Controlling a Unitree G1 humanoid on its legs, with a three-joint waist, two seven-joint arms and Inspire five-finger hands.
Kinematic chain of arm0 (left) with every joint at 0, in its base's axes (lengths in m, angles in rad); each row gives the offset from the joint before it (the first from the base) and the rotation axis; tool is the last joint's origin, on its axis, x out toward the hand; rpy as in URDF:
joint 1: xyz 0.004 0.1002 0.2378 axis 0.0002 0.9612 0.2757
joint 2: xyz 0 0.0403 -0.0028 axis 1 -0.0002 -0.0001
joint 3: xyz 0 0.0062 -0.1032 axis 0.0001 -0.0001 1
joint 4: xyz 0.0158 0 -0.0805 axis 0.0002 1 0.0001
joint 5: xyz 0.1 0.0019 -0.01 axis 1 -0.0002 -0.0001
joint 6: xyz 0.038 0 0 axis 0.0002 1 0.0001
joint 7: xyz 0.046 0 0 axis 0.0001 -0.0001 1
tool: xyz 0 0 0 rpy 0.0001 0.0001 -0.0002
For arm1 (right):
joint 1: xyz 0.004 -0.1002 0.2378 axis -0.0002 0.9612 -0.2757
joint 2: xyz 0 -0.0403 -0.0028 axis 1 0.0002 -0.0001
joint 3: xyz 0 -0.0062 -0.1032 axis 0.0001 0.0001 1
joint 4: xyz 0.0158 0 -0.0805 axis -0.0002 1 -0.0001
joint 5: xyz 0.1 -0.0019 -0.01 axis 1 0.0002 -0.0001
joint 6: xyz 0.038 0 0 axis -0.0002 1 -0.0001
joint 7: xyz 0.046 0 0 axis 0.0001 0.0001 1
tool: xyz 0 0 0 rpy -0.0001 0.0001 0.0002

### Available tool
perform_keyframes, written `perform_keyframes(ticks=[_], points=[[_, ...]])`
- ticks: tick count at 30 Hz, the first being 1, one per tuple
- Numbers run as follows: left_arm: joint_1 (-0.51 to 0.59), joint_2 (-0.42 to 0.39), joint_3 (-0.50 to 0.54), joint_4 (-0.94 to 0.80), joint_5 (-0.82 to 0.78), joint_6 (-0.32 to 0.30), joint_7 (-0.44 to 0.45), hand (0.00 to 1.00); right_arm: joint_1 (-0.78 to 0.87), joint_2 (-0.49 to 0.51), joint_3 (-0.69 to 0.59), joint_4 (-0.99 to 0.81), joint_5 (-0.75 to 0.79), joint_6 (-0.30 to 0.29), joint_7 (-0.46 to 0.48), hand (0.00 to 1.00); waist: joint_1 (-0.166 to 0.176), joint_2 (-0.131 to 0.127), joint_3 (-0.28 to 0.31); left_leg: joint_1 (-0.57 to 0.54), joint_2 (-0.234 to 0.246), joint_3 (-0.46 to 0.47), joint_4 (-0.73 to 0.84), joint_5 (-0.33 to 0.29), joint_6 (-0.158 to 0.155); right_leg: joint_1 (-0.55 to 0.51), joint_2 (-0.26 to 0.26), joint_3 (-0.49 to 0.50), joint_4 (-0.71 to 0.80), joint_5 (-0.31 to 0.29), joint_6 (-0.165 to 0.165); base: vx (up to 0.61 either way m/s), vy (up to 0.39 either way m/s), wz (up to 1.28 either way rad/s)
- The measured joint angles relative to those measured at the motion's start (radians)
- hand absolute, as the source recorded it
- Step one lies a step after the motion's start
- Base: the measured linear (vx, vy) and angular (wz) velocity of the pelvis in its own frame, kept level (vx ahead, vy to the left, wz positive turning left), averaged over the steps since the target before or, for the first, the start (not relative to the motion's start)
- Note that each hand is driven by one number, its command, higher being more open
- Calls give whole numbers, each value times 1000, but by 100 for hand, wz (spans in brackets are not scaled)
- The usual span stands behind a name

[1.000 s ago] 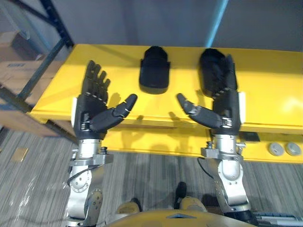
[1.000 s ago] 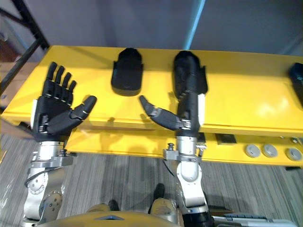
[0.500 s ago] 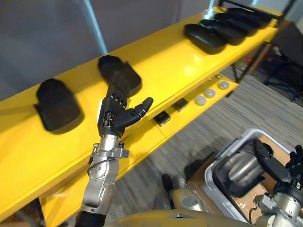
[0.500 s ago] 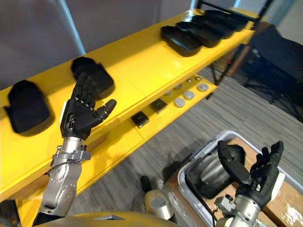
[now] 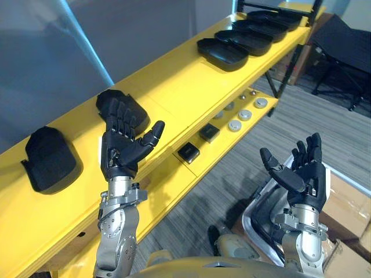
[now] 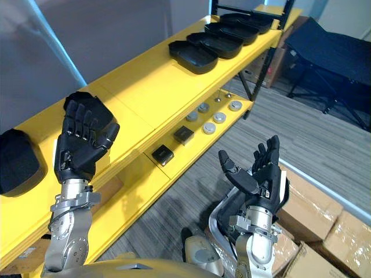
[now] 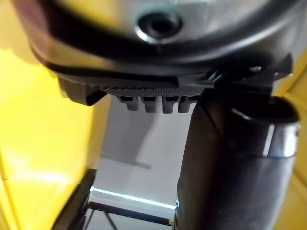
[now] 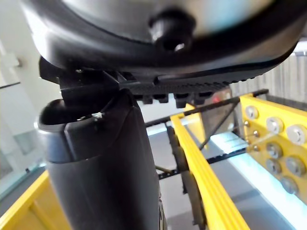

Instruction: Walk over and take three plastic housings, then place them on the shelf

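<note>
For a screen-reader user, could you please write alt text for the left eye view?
Both dark hands are raised, open and empty: the left hand before a yellow shelf bearing black plastic housings, the right hand near a grey bin.

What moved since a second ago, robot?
The view swung right, so the camera turned, not the things. The right hand left the shelf and now hangs open above the bin. The left hand stays open by the shelf. Nothing was grabbed; both housings lie where they were.
</note>
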Motion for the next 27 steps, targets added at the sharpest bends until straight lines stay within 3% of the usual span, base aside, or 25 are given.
perform_keyframes(ticks=[3,5,6,7,8,9,10,11,13,14,15,16,17,18,19,20,21,22,25,27], points=[[-8,1,-8,-44,-12,-15,-15,100,8,15,4,0,6,0,-1,100,3,-15,11,35,-17,-1,-75,-73,-36,-55,1,5,63,1,3,-93,100,-15],[-20,2,-23,-44,-11,-17,-16,100,2,43,14,1,29,-1,33,100,16,-48,48,112,-36,40,-178,-131,-40,-80,6,-1,108,17,26,-234,91,-46],[-14,4,-24,-44,-10,-17,-13,100,-3,47,31,1,39,-5,59,100,26,-63,60,141,-43,71,-220,-153,-41,-88,4,-25,101,43,63,-415,39,-82],[5,10,-17,-43,-5,-10,4,100,-12,39,75,3,45,-21,107,100,40,-65,66,125,-36,102,-255,-154,-54,-81,-22,-75,-3,90,126,-444,23,-79],[0,14,-10,-36,-1,-10,10,100,-21,36,94,4,45,-32,124,100,48,-74,69,111,-41,118,-254,-149,-55,-96,-52,-121,19,70,100,-434,10,-76],[0,21,14,-17,9,-8,18,100,-59,21,136,16,31,-40,134,100,63,-80,68,82,-44,146,-253,-128,-45,-136,-115,-205,153,-3,41,-299,2,-46],[0,20,30,-8,9,-6,17,100,-91,13,158,36,3,-42,130,100,72,-79,69,78,-44,157,-260,-113,-40,-142,-152,-245,229,-41,44,-385,-26,-56],[0,18,66,7,1,-5,13,100,-190,-8,218,112,-54,-40,110,100,87,-79,68,74,-42,176,-283,-74,-32,-114,-264,-328,394,-110,25,-281,-51,-35],[-1,18,95,8,-15,-10,4,100,-287,-10,283,208,-110,-34,59,100,116,-91,57,47,-32,182,-290,-38,-34,-58,-385,-368,510,-142,-12,-227,-144,-27],[-1,18,104,9,-21,-16,3,100,-322,-4,319,252,-134,-19,29,100,139,-104,48,14,-26,182,-275,-20,-45,-7,-445,-376,524,-121,2,-185,-278,-21],[-1,19,105,12,-28,-20,0,100,-331,-1,332,261,-149,-11,12,100,148,-124,36,-6,-26,182,-264,-15,-49,18,-468,-373,501,-83,22,-163,-254,-26],[-1,10,106,15,-35,-23,-9,100,-346,-1,343,269,-157,-1,-6,100,161,-121,37,-32,-22,181,-258,0,-56,16,-444,-390,447,-92,56,-155,-207,-33],[2,-7,99,25,-51,-22,-16,100,-350,0,342,270,-157,5,-24,100,168,-109,32,-37,-17,184,-306,37,-47,17,-419,-401,377,-87,66,-177,-192,-59],[1,-13,75,30,-54,-23,-19,100,-342,-2,330,271,-158,10,-48,100,171,-94,17,-31,-1,210,-393,106,-47,58,-366,-396,209,-87,87,-173,-282,-85],[-9,-17,71,27,-51,-26,-20,100,-352,0,312,270,-162,21,-56,100,169,-104,16,-31,10,264,-416,128,-71,61,-384,-448,222,-147,78,-170,-282,-95],[-10,-14,71,31,-51,-26,-14,100,-352,4,308,270,-172,33,-56,100,167,-118,10,-35,7,290,-407,129,-72,71,-394,-474,194,-160,110,-184,-311,-126],[-11,-12,83,39,-54,-27,5,100,-351,-5,306,270,-188,49,-49,100,164,-130,8,-39,18,343,-378,126,-72,83,-372,-500,106,-185,157,-212,-268,-126],[-12,-32,79,66,-55,-27,24,100,-339,-27,293,268,-192,57,-34,100,145,-80,9,-47,68,366,-353,130,-67,102,-305,-496,28,-130,134,-199,-254,-116],[-7,-39,40,70,-54,-29,26,100,-240,-45,242,241,-191,74,-25,100,103,-65,3,-41,120,375,-358,165,-26,112,-220,-431,-100,-64,94,-140,-158,-80],[-6,-39,40,71,-54,-29,24,100,-186,-50,215,204,-191,77,-24,100,89,-67,4,-37,133,396,-360,197,-19,88,-209,-424,-117,-76,77,-122,-131,-83]])
